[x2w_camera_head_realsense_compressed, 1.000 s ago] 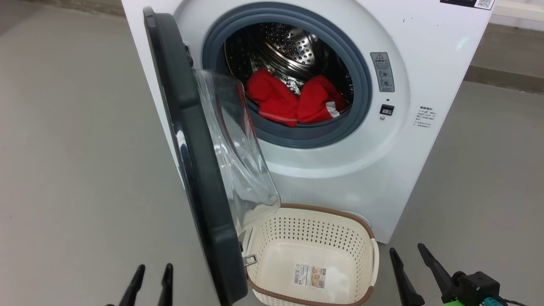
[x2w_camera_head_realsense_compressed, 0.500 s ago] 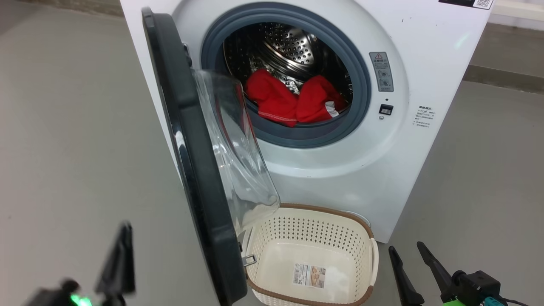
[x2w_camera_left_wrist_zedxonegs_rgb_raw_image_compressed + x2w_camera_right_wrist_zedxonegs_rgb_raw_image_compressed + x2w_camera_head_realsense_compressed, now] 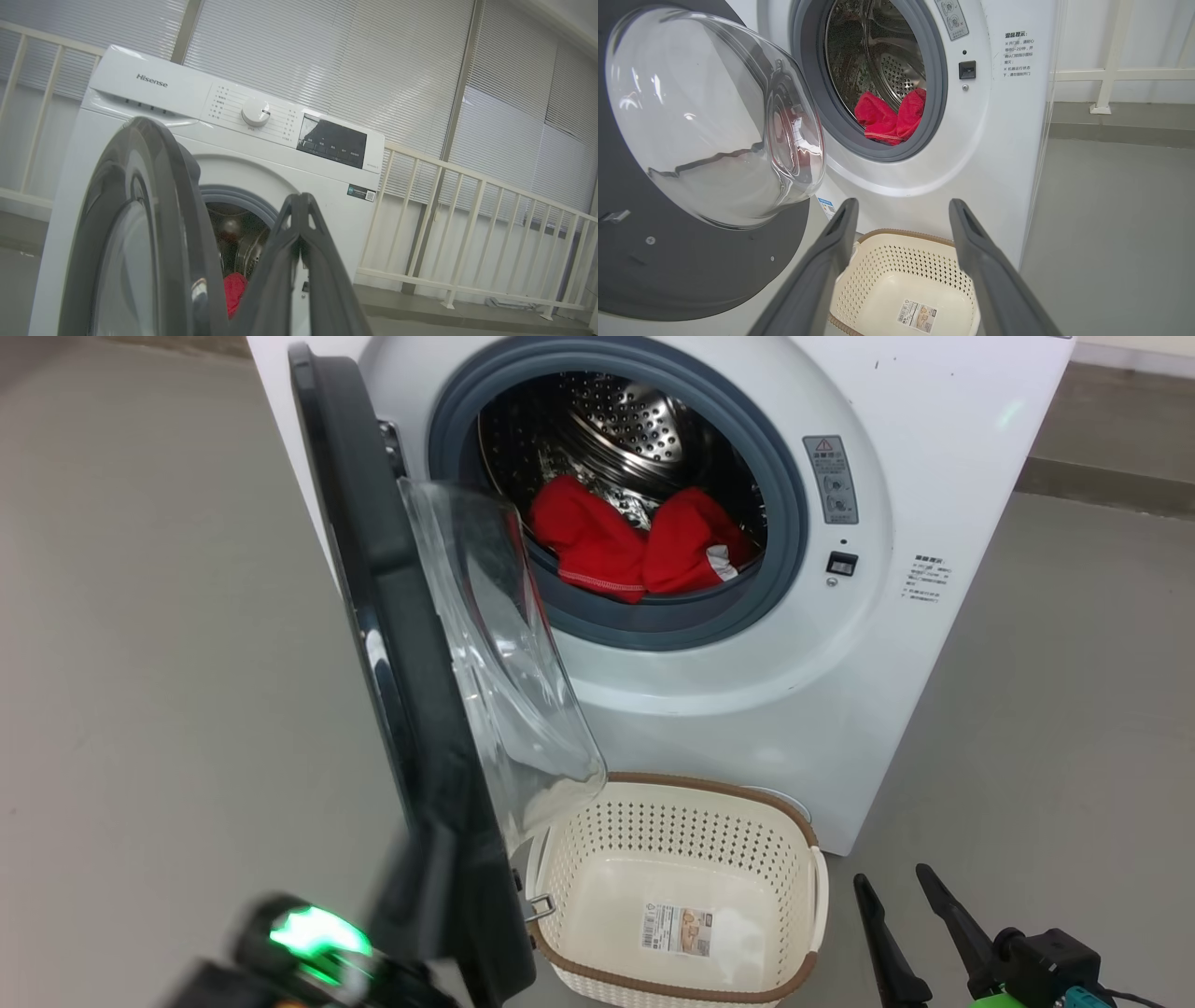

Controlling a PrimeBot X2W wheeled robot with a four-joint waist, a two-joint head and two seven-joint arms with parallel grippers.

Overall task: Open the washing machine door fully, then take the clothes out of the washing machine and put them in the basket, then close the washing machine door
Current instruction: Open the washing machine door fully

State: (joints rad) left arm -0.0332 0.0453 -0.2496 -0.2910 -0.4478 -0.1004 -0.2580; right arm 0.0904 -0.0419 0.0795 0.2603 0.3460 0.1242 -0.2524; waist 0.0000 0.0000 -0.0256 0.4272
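Note:
The white washing machine (image 3: pixel 747 709) stands with its door (image 3: pixel 373 579) swung out about edge-on to me, glass bowl facing the drum. Red clothes (image 3: pixel 635 546) lie at the drum's front lip and also show as clothes (image 3: pixel 887 119) in the right wrist view. The cream basket (image 3: pixel 672 786) sits on the floor below the opening, holding just its sticker. My left gripper (image 3: pixel 422 859), blurred and shut on nothing, is against the outer side of the door's lower rim. In the left wrist view its fingertips (image 3: pixel 301 205) meet beside the door (image 3: pixel 154 224). My right gripper (image 3: pixel 901 896) hangs open right of the basket.
Grey floor spreads left and right of the machine. A pale railing (image 3: pixel 467 224) and window blinds stand behind it. The door's glass bowl (image 3: pixel 714 126) juts over the basket's (image 3: pixel 901 280) left side.
My left gripper has shut and swung up and right, from the bottom edge to the door's lower outer rim. The head camera has shifted a little. The right gripper is unchanged.

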